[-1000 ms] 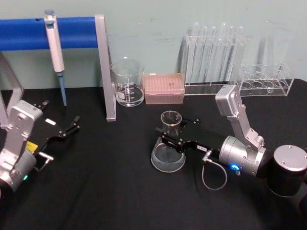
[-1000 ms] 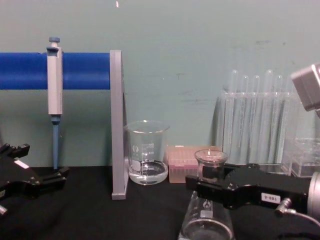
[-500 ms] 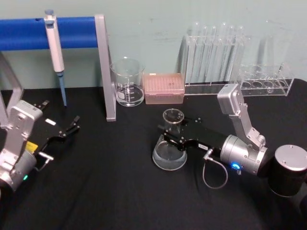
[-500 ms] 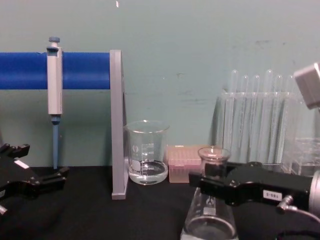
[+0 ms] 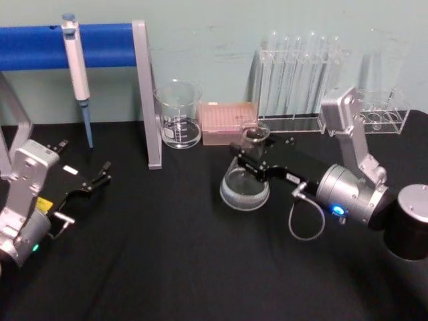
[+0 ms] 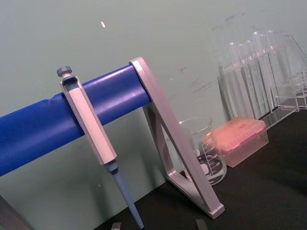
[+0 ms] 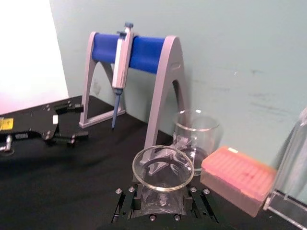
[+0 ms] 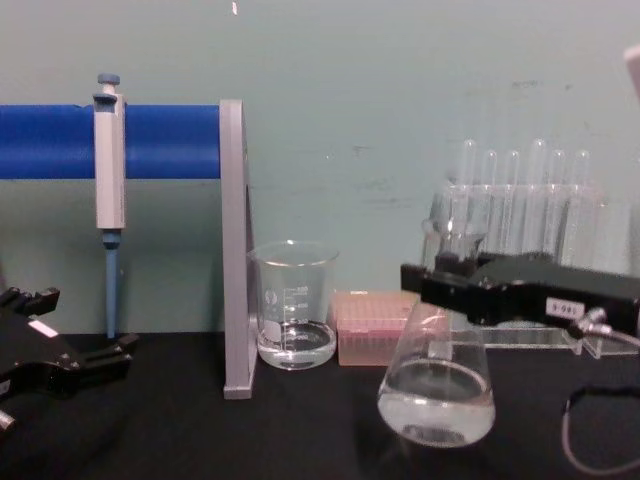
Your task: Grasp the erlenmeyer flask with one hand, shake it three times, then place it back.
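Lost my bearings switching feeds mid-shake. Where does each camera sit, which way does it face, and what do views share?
Head: up high, looking down at the table; right gripper clamps the erlenmeyer flask, left gripper parked left.
Chest: low, looking across to the wall; right gripper, tilted flask.
Left wrist: faces the pipette stand and beaker.
Right wrist: looks over its own gripper and the flask's mouth.
Shared: stand and beaker, all four.

Light: soft, even, fairly bright
Shadows: faint on the black surface [image 5: 167, 254]
Glare: blown-out white patch [image 7: 24, 48] in right wrist view
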Motion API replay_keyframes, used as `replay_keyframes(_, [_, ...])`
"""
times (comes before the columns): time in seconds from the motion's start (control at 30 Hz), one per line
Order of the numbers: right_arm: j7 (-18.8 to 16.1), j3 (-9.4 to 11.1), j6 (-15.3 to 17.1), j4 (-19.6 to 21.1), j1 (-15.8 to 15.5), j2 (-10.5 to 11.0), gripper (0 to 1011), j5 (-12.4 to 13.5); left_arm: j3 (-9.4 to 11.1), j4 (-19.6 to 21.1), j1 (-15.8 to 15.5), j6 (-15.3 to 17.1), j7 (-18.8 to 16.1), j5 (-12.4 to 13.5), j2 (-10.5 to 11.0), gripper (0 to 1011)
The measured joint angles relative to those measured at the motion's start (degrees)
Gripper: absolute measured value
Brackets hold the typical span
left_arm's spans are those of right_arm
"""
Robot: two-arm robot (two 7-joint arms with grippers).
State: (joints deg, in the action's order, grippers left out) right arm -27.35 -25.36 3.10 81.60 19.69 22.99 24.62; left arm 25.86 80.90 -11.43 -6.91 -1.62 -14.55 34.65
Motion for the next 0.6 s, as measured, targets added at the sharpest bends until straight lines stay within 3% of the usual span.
replay_keyframes(0.23, [2.9, 1.9, 3.9, 5.1, -0.7, 1.2, 451, 0.4, 0.0, 0.0, 0.0, 0.0, 0.0, 0.0, 0.0, 1001])
replay_keyframes(0.6, [4.5, 3.3, 6.1, 9.0, -1.0, 2.4, 451, 0.8, 0.0, 0.0, 0.0, 0.0, 0.0, 0.0, 0.0, 1001])
